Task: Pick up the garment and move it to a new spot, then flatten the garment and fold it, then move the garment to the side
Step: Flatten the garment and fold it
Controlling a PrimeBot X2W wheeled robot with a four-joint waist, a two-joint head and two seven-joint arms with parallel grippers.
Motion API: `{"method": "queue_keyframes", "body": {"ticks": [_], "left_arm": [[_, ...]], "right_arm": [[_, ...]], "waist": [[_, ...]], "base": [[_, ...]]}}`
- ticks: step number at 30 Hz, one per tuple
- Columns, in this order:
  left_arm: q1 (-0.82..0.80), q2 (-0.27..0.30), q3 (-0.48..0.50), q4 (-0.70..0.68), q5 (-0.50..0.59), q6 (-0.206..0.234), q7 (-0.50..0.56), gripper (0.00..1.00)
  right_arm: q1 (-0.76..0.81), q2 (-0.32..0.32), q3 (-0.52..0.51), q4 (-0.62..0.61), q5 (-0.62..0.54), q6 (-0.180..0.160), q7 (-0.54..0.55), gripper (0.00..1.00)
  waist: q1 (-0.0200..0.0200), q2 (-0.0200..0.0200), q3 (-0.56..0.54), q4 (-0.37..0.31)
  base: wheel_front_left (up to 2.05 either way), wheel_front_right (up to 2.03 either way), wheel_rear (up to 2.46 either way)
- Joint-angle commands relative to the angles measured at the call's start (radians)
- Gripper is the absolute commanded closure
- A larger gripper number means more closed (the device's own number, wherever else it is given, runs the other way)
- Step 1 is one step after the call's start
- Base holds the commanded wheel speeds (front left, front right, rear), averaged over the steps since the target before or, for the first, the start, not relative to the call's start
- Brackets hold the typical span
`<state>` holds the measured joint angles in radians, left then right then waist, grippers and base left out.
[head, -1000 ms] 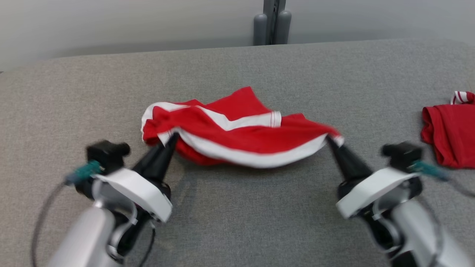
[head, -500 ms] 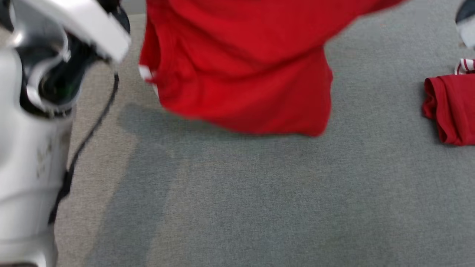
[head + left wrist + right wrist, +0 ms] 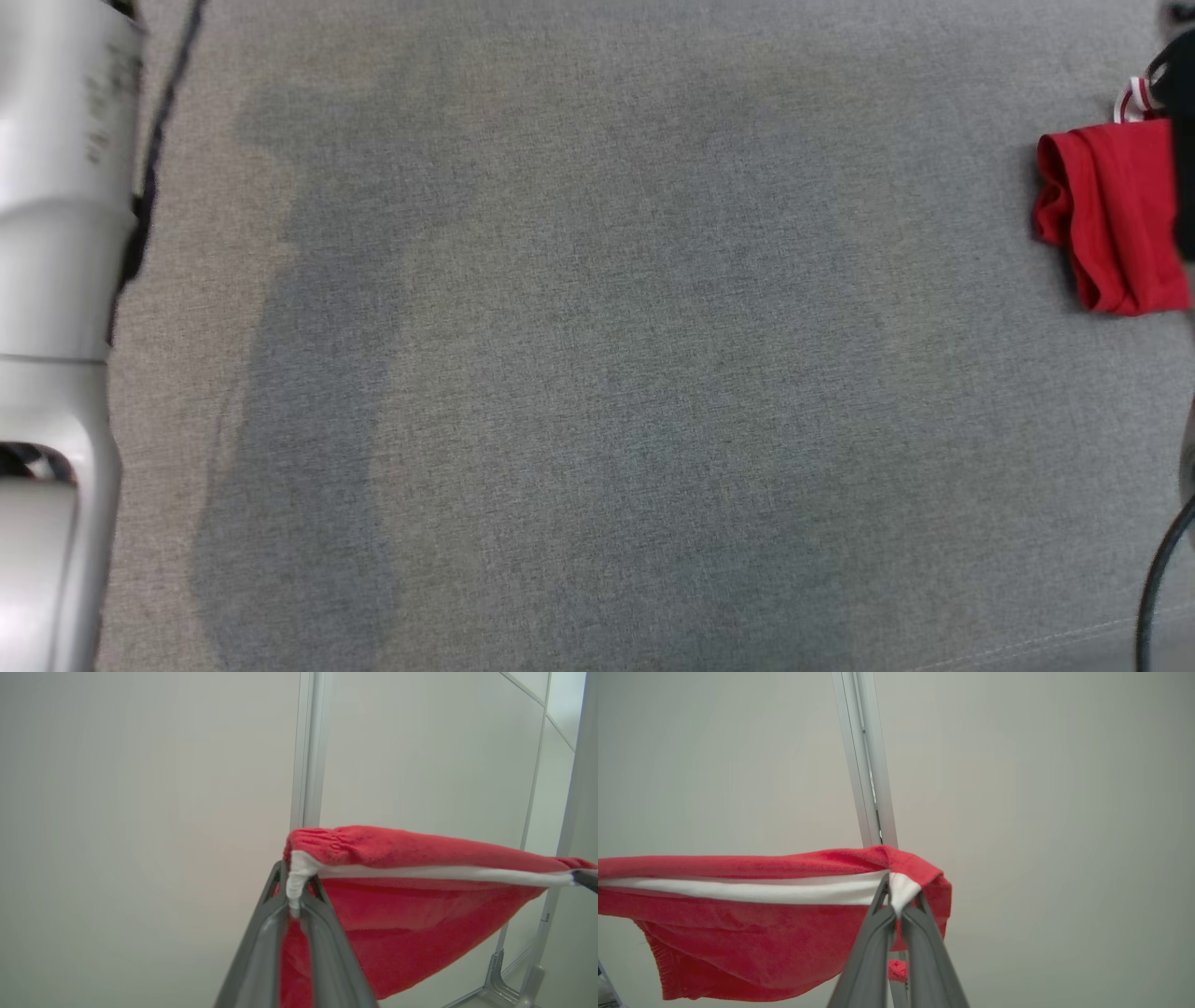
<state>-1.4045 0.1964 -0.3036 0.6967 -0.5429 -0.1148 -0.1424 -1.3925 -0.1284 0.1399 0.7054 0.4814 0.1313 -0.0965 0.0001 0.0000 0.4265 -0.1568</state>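
Note:
The garment (image 3: 411,896) is red cloth with a white band, stretched in the air between both grippers. In the left wrist view my left gripper (image 3: 295,891) is shut on one end of its white band. In the right wrist view my right gripper (image 3: 899,896) pinches the other end of the garment (image 3: 752,919), which sags below the taut band. The tip of the other gripper (image 3: 586,879) shows at the far right of the left wrist view, holding the band. In the head view a pale forearm (image 3: 56,280) rises along the left edge.
A grey fabric table (image 3: 607,373) spreads below the head camera, with a broad soft shadow on it. A second red garment (image 3: 1106,219), folded, lies at the right edge, partly behind a dark arm part (image 3: 1181,140). A metal post (image 3: 866,760) stands against the pale wall.
Both grippers have lifted the garment off the table and up out of the head view. The head view has tilted downward, so the folded garment sits higher in it.

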Motion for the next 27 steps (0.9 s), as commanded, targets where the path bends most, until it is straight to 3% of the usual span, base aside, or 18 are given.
{"method": "queue_keyframes", "body": {"ticks": [1,4,8,11,14,21,27], "left_arm": [[0.032,-0.002,-0.024,0.042,0.014,-0.006,-0.033,1.00],[0.147,-0.007,-0.092,0.119,0.017,-0.015,-0.088,1.00],[0.333,-0.013,-0.202,0.128,-0.052,-0.014,-0.114,1.00],[0.464,0.011,-0.266,0.064,-0.104,-0.015,-0.124,1.00],[0.606,0.049,-0.279,-0.068,-0.100,-0.015,-0.124,1.00],[1.108,0.064,-0.201,-0.314,-0.045,-0.004,-0.124,1.00],[1.484,0.049,-0.154,-0.474,-0.020,0.096,-0.124,1.00]], "right_arm": [[0.043,-0.005,0.031,0.030,0.013,-0.001,-0.024,1.00],[0.146,-0.009,0.129,0.081,0.057,-0.001,-0.069,1.00],[0.322,-0.064,0.274,0.088,0.127,-0.001,-0.109,1.00],[0.455,-0.117,0.354,0.019,0.232,0.000,-0.137,1.00],[0.604,-0.220,0.394,-0.074,0.317,-0.001,-0.155,1.00],[1.046,-0.349,0.354,-0.269,0.395,-0.002,-0.171,1.00],[1.443,-0.400,0.218,-0.470,0.406,-0.005,-0.172,1.00]], "waist": [[-0.0001,0.0000,0.011,0.000],[-0.0001,0.0000,-0.005,0.008],[-0.0001,0.0000,-0.006,0.038],[-0.0001,0.0000,-0.006,0.062],[-0.0001,0.0000,-0.004,0.090],[-0.0001,0.0000,-0.188,0.117],[-0.0001,0.0000,-0.358,0.118]], "base": [[0.00,0.00,0.00],[0.00,0.00,0.00],[0.00,0.00,0.00],[0.00,0.00,0.00],[0.00,0.00,0.00],[0.00,0.00,0.00],[0.00,0.00,0.00]]}}
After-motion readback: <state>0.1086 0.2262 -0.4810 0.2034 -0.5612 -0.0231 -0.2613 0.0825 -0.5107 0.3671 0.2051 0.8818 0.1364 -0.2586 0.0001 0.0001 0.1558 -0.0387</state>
